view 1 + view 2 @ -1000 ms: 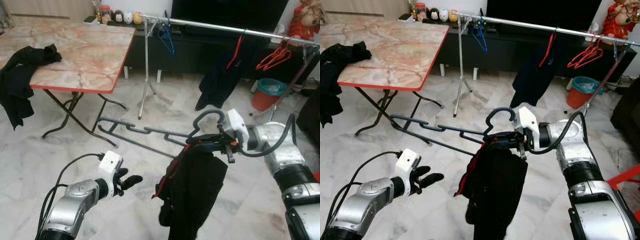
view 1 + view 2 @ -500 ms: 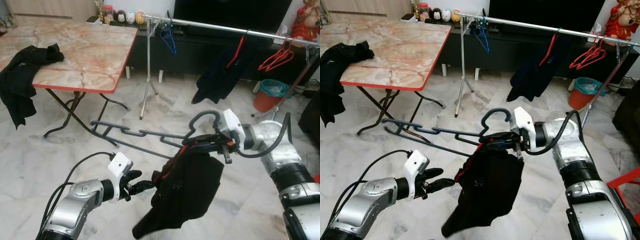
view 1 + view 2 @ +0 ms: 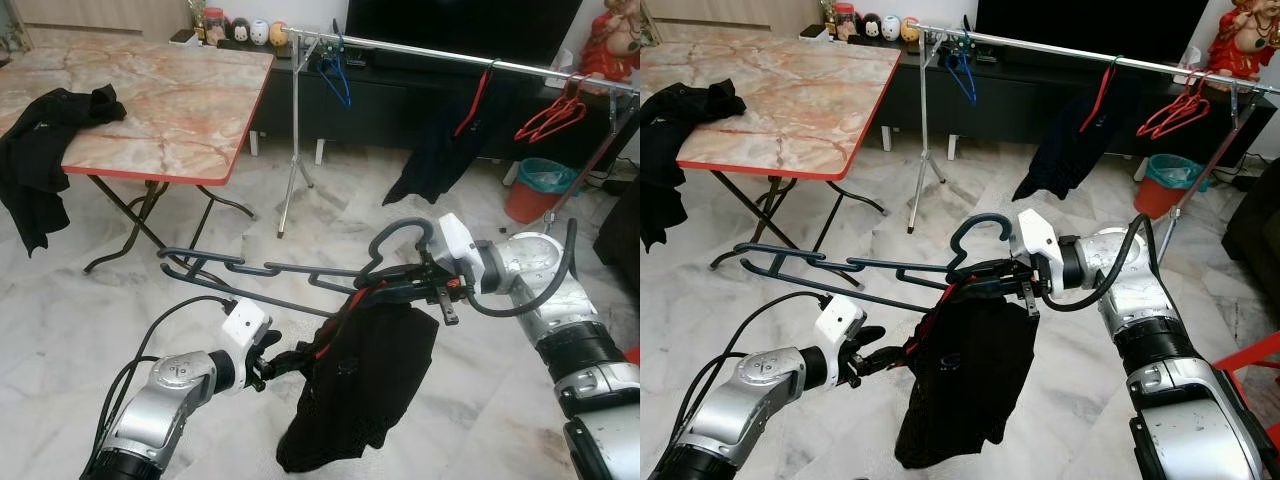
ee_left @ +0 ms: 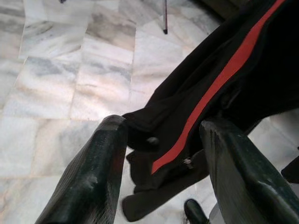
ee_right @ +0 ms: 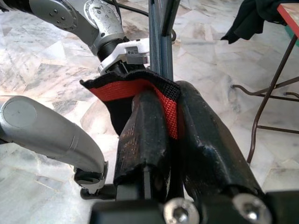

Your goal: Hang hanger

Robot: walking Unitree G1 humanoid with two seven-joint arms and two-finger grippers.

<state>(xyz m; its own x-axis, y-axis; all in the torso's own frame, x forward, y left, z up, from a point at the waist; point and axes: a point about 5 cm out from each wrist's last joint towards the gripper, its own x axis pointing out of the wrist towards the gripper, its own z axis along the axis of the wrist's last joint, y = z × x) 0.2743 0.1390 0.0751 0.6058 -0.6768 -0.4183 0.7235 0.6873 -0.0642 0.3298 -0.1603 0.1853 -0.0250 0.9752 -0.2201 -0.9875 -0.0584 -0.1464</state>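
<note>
Currently right gripper (image 3: 1012, 282) is clenched on the light, stiff hanger (image 3: 840, 268) near its hook, limp black garment (image 3: 960, 385) swinging; left gripper (image 4: 159, 140) released, straddling the hem.

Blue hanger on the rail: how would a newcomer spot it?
Find the silver rail in front of the dark TV cabinet. At its left end, above the tripod leg, hangs the blue hanger. It is bare and blue; the other hangers on the rail are red.

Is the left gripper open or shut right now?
Open: the left gripper has its black fingers spread around the edge of the black garment with red trim.
</note>
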